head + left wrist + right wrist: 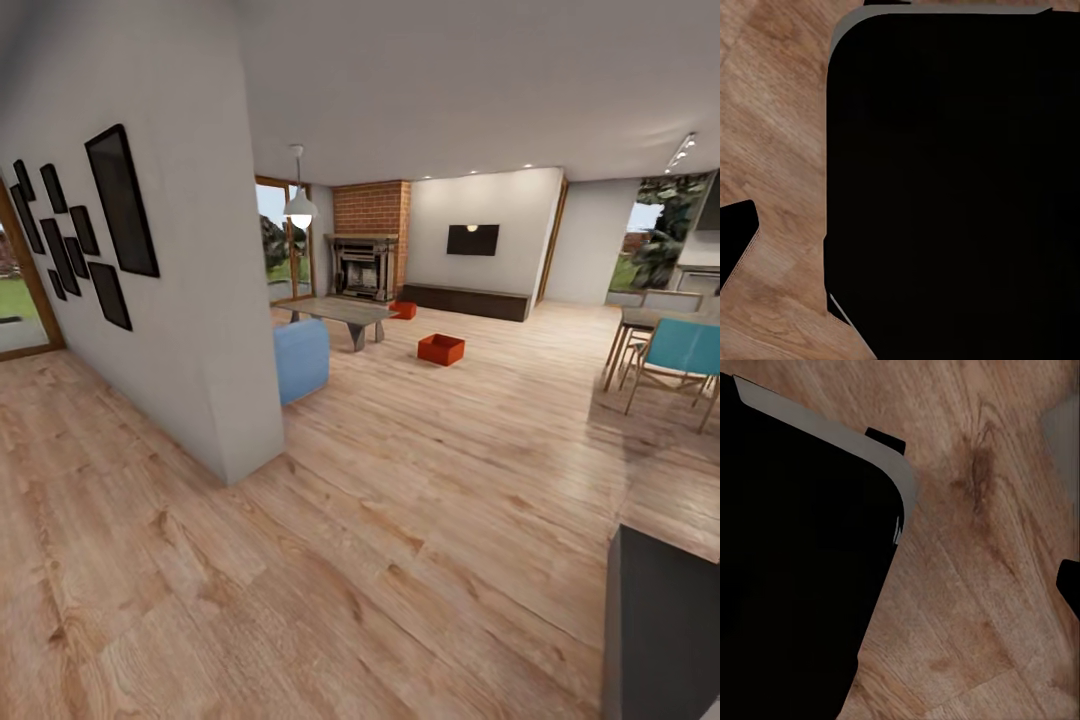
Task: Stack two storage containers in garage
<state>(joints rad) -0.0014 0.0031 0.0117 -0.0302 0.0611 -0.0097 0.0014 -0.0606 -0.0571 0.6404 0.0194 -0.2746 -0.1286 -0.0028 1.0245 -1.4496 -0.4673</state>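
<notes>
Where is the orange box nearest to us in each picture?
Head view: the nearer storage container sits on the wood-plank floor, a little right of the middle, in front of the grey coffee table.
Left wrist view: not in this picture.
Right wrist view: not in this picture.
Shared landmark: the wood-plank floor is in all three.

Two orange-red storage containers
</notes>
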